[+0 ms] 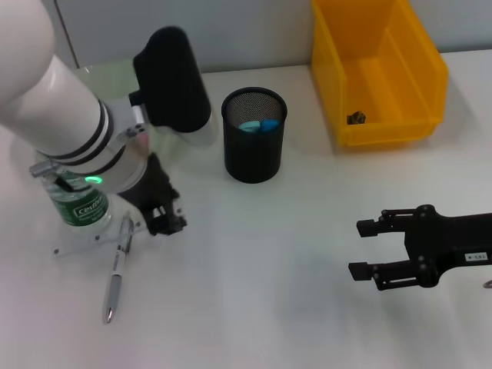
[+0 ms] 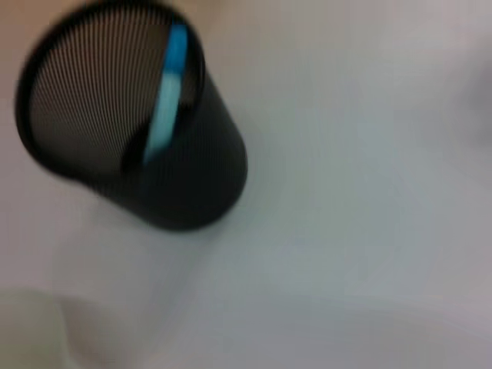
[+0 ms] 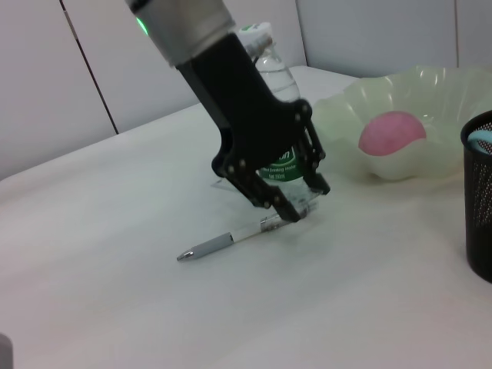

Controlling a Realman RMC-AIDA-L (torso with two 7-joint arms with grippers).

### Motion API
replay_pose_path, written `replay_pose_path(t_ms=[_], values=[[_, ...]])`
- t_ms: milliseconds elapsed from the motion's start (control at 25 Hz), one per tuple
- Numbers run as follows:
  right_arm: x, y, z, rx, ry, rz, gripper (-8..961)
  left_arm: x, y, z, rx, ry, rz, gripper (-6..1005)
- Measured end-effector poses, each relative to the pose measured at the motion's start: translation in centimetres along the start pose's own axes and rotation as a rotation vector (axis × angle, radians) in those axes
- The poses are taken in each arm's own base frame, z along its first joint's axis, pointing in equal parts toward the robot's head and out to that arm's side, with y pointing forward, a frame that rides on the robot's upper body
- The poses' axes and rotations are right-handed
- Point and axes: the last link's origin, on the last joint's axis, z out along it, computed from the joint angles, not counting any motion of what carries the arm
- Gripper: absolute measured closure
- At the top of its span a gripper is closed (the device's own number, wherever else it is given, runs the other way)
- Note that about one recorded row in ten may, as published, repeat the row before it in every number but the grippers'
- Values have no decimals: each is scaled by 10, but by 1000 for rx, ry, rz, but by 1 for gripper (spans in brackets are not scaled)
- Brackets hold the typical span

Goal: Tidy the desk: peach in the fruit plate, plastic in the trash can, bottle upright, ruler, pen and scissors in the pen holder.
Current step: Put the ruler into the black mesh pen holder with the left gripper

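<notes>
Left claw (image 1: pixel 165 219) closed over pen (image 1: pixel 117 273) and ruler (image 1: pixel 84 240), bottle (image 1: pixel 79 204) half hidden behind arm; right claw (image 1: pixel 367 247) open.

Left tool (image 1: pixel 164 217) low beside pen (image 1: pixel 117 273); bottle (image 1: pixel 80 203) upright, scissors (image 1: pixel 259 125) in pen holder (image 1: pixel 254 154)

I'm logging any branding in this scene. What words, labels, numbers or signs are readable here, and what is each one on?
"Cestbon", partly covered by the left arm: white script on the green label of the upright bottle.
Smaller print under that logo: too small to read.
White sticker on the right arm, behind the right gripper: dark marks, too small to read.
Green mark on the bottle's cap: no text legible.
Pen: print not readable.
</notes>
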Motion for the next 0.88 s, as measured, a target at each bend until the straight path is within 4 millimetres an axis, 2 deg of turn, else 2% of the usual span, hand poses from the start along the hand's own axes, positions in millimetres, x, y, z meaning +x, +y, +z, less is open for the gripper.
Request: replay_pose_path(t_ms=[40, 240, 440, 600, 640, 880], values=[[-1, 0, 0, 0, 0, -1, 192, 8, 2, -10, 21, 23, 12, 612], [-1, 0, 1, -1, -1, -2, 192, 23, 10, -24, 56, 65, 45, 610], [-2, 0, 2, -3, -3, -3, 192, 44, 16, -46, 111, 187, 84, 609], [-3, 0, 2, -3, -3, -4, 191, 57, 8, -61, 185, 313, 73, 608], [-3, 0, 2, -2, -4, -4, 191, 62, 4, -67, 223, 388, 54, 607], [-4, 0, 2, -3, -5, -4, 191, 72, -4, -76, 277, 554, 0, 606]])
